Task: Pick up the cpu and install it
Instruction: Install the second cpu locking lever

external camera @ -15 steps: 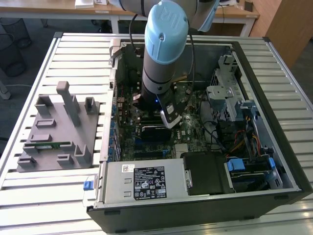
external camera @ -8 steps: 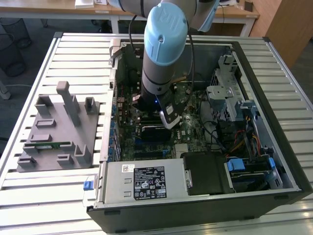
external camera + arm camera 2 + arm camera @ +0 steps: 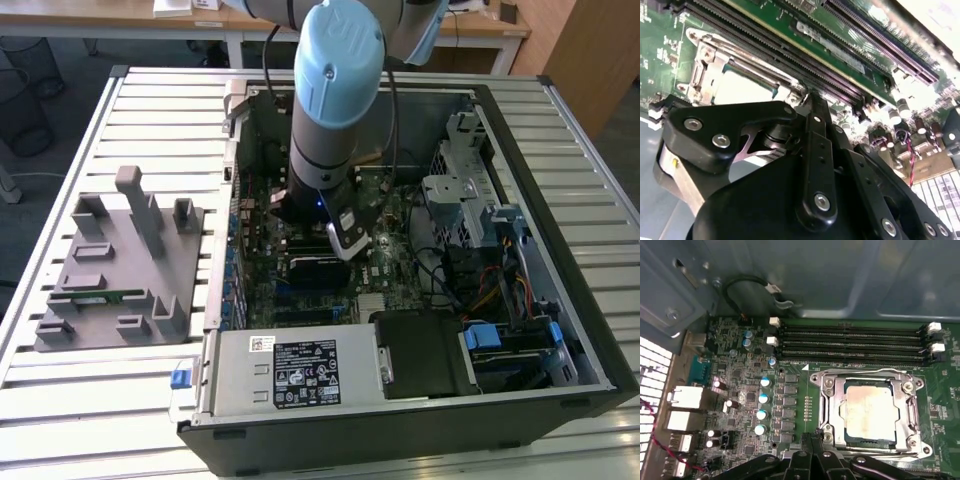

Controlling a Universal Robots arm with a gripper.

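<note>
Surface: slatted metal table (image 3: 150,110), open computer case (image 3: 560,330).
Arm: reaching down into case.
Gripper (image 3: 812,460): finger state unclear.
Cpu (image 3: 867,407): in socket, just beyond the fingers.

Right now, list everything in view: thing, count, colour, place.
cpu: one, pale silver, seated in the motherboard socket's metal frame.
motherboard: one, green, inside the computer case.
memory slots: two banks, black, on both sides of the socket, with one stick in them.
computer case: one, black and grey, open, lying on the slatted table.
power supply: one, silver, at the case's near edge in the exterior view.
parts holder: one, grey, on the table at the exterior view's left.
memory sticks: two, green, one lying in the holder, one in a slot beside the socket.
gripper: one, black, just above the board beside the socket.
</note>
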